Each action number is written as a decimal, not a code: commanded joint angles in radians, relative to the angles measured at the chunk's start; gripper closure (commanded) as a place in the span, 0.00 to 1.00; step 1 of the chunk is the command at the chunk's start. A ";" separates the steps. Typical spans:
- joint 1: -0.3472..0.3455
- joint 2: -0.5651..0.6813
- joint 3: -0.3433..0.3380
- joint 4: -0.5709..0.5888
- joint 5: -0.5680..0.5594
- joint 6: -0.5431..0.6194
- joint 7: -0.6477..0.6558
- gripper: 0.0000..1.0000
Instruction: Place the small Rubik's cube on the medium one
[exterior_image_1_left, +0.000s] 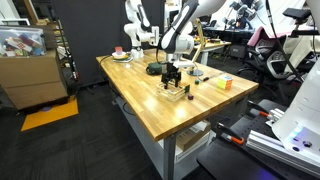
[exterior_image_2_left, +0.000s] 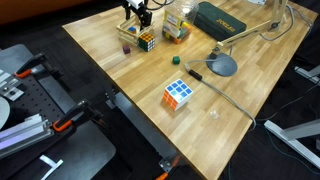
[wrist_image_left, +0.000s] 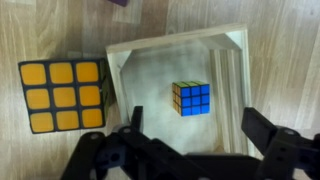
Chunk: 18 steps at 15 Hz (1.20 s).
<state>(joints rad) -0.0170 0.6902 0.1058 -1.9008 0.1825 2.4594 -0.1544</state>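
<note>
The small Rubik's cube (wrist_image_left: 190, 97), blue face up, sits inside a shallow wooden box (wrist_image_left: 228, 60). The medium Rubik's cube (wrist_image_left: 63, 95), orange face up, stands on the table just left of the box, touching its side. It also shows in an exterior view (exterior_image_2_left: 148, 40). My gripper (wrist_image_left: 195, 138) is open and empty. It hangs above the box, with its fingers on either side of the small cube's line and clear of it. In both exterior views the gripper (exterior_image_1_left: 172, 72) (exterior_image_2_left: 135, 12) hovers over the box (exterior_image_1_left: 178, 93).
A large Rubik's cube (exterior_image_2_left: 179, 95) (exterior_image_1_left: 222, 84) lies near the table's edge. A grey lamp base (exterior_image_2_left: 222, 66), a green case (exterior_image_2_left: 222, 20), a small container (exterior_image_2_left: 176, 28), a purple piece (exterior_image_2_left: 126, 48) and a green piece (exterior_image_2_left: 174, 60) are nearby. A plate (exterior_image_1_left: 120, 55) sits at the far corner.
</note>
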 joint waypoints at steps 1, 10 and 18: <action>-0.022 -0.003 0.028 -0.017 0.029 0.029 -0.002 0.00; -0.027 -0.086 0.056 -0.107 0.008 0.069 -0.084 0.00; -0.026 -0.133 0.044 -0.156 -0.002 0.061 -0.109 0.38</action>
<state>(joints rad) -0.0264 0.5804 0.1400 -2.0246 0.1861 2.4984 -0.2403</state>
